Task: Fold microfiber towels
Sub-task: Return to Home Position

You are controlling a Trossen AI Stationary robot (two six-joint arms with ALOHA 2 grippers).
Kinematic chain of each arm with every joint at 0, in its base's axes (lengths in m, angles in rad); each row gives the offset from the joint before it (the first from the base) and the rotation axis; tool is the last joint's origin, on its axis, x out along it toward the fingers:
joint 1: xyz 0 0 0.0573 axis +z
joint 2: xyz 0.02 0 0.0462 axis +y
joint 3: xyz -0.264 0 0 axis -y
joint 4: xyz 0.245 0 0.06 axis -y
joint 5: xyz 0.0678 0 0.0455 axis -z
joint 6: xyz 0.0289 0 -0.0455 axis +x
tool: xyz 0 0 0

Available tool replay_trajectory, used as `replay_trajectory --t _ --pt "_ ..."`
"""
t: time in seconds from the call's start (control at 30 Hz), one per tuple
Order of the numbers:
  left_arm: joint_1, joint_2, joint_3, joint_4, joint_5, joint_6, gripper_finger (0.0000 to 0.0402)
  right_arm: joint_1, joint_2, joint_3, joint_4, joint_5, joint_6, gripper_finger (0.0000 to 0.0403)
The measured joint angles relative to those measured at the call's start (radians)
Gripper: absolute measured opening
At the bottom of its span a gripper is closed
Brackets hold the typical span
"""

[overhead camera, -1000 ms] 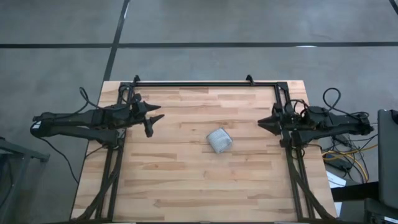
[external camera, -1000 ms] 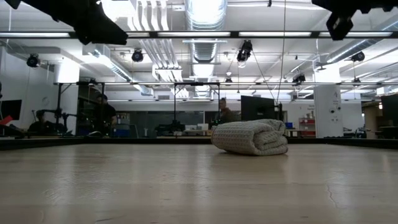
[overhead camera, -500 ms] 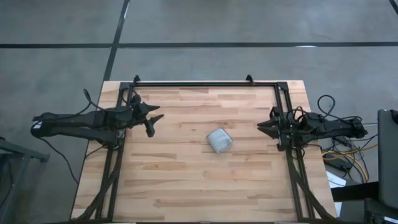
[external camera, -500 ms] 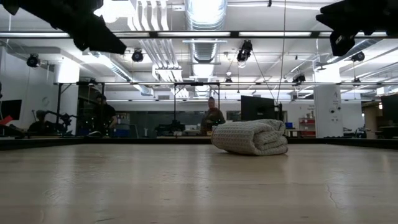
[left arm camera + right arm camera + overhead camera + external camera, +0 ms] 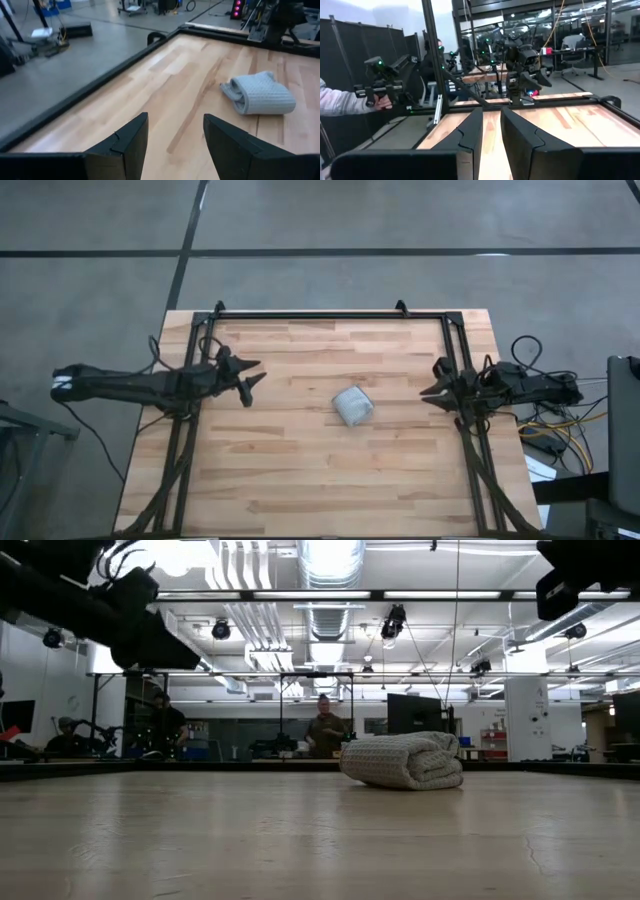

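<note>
Grey-blue microfiber towel (image 5: 352, 406) lies folded into a small thick bundle on the wood table (image 5: 300, 470), right of centre and nearer the right arm than the left. Neither gripper touches it. Low view: bundle sits flat on the top, layers stacked, rounded fold to one side, no corner seen hanging loose. Left gripper (image 5: 248, 373) is over the table's left part, just inside the black frame (image 5: 330, 315), well apart from the towel; claw about half open, nothing in it (left wrist view agrees). Right gripper (image 5: 428, 392) is at the right table edge by the frame, near the towel but clear of it; claw at a narrow gap, empty. Low view puts both arms high above the tabletop. Judgement: folding looks complete, and the step in hand is parking both arms. Reqs to do it well: draw each arm up and back along its own side, with no sweep across centre. Right arm is the closer one, so it needs height before any swing, else a finger could clip the bundle and spring the folds. Keep claws empty; no cloth seen caught on either. Move slow enough not to jolt the table. Bundle should end where it now lies, w/ folds intact.
</note>
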Motion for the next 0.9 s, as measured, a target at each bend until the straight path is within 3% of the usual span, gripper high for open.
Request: replay_trajectory --t 0.23,0.6,0.9 --pt "0.000 -0.040 -0.088 0.013 0.000 -0.109 0.0195 0.000 -0.035 -0.051 -0.002 -0.001 0.007 0.0075" --pt "0.001 -0.102 -0.155 0.021 0.001 -0.130 0.0195 0.000 -0.034 -0.104 0.004 -0.010 0.002 0.0070" --pt "0.000 -0.151 -0.220 0.060 0.001 -0.130 0.0195 0.000 -0.035 -0.198 0.257 -0.234 -0.050 0.0075"
